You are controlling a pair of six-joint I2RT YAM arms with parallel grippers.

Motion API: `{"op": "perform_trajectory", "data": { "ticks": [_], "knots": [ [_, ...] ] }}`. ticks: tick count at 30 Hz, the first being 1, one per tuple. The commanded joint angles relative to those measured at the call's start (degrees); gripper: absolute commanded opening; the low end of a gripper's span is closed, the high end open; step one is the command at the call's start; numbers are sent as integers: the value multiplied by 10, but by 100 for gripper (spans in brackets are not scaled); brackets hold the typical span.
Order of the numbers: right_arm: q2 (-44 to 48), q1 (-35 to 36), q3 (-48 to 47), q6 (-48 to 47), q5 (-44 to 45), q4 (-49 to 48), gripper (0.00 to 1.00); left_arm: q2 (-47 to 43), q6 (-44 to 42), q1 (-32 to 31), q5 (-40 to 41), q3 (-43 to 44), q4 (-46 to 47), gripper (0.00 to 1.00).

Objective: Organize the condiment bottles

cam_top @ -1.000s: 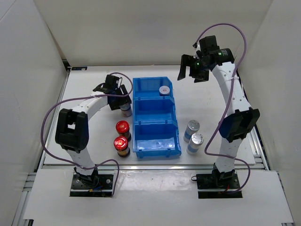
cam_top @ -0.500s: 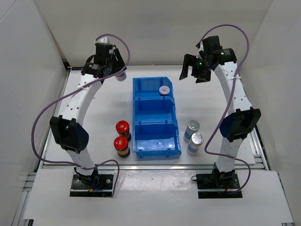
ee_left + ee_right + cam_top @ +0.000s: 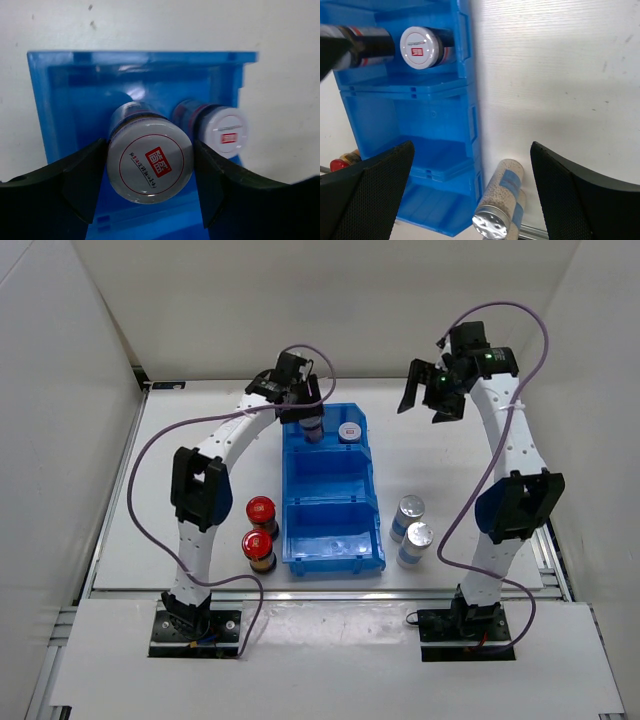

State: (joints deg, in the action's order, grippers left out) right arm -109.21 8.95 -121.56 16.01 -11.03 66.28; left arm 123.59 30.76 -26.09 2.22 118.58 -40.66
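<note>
white walls box in a white worktop [image 3: 200, 460], seen from above. a blue bin [image 3: 330, 485] with three compartments sits in the middle of it. the left end effector [image 3: 306, 418] is clamped on a short white-capped bottle [image 3: 313, 430] over the far compartment, just beside its twin [image 3: 348, 432], which stands inside. two red-capped bottles [image 3: 260, 510] stand on the worktop left of the bin and two silver-capped bottles [image 3: 408, 510] stand right of it. the right end effector [image 3: 433, 398] hangs beyond the bin's far right corner, jaws wide, holding nothing.

from the left wrist, the held bottle's red-marked cap fills the centre, with dark fingers [image 3: 75, 180] pressed on either side. the twin is close on the right. i cannot tell whether the two touch, or whether the held bottle's base has reached the bin floor.

from the right wrist, mesh-padded fingers [image 3: 367, 192] stand far apart at the frame edges with nothing between them. below are the bin, the twin in its far compartment and two silver-capped bottles on the worktop beside the near compartment.

the risk lies in the tight gap. lowering off line could knock the twin over or catch the compartment wall. letting go too high could make the bottle tip or bounce. a finger opening toward the twin could also push it.
</note>
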Motion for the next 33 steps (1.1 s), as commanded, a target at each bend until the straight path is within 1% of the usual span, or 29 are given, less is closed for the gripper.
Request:
{"op": "perform_trajectory", "data": {
  "ticks": [1,6,9,12,13,14,16,18,19,24,27,30,31,33],
  "knots": [
    [44,-22,10,1,-7,-2,100,-41,24,10,-5,-16,21,11],
    [44,-39,10,-5,-19,-2,100,-12,18,10,-10,-42,21,11],
    [44,-45,23,-5,-19,-7,100,7,13,10,-10,-42,21,20],
    [39,-45,40,-5,-13,-7,100,31,18,16,-32,-36,21,47],
    [39,-45,40,2,-8,-7,100,31,18,16,-37,-27,21,53],
    [39,-45,40,2,-2,-2,100,38,13,21,-37,-20,21,64],
    [39,-45,40,10,16,-2,100,38,13,21,-43,-14,21,77],
    [34,-45,40,17,21,4,100,38,8,31,-49,-14,26,96],
    [34,-45,40,31,21,4,100,30,8,31,-54,-14,26,100],
    [34,-45,66,82,82,21,100,-7,3,55,-59,-9,26,100],
    [34,-45,73,99,97,59,100,-28,15,55,-64,9,26,100],
    [-4,-36,32,62,60,117,100,-64,22,55,-64,47,26,100],
    [-12,-28,25,28,60,147,100,-85,22,55,-64,56,26,100],
    [0,6,57,10,72,148,100,-113,17,55,-59,61,26,100]
  ]
}}
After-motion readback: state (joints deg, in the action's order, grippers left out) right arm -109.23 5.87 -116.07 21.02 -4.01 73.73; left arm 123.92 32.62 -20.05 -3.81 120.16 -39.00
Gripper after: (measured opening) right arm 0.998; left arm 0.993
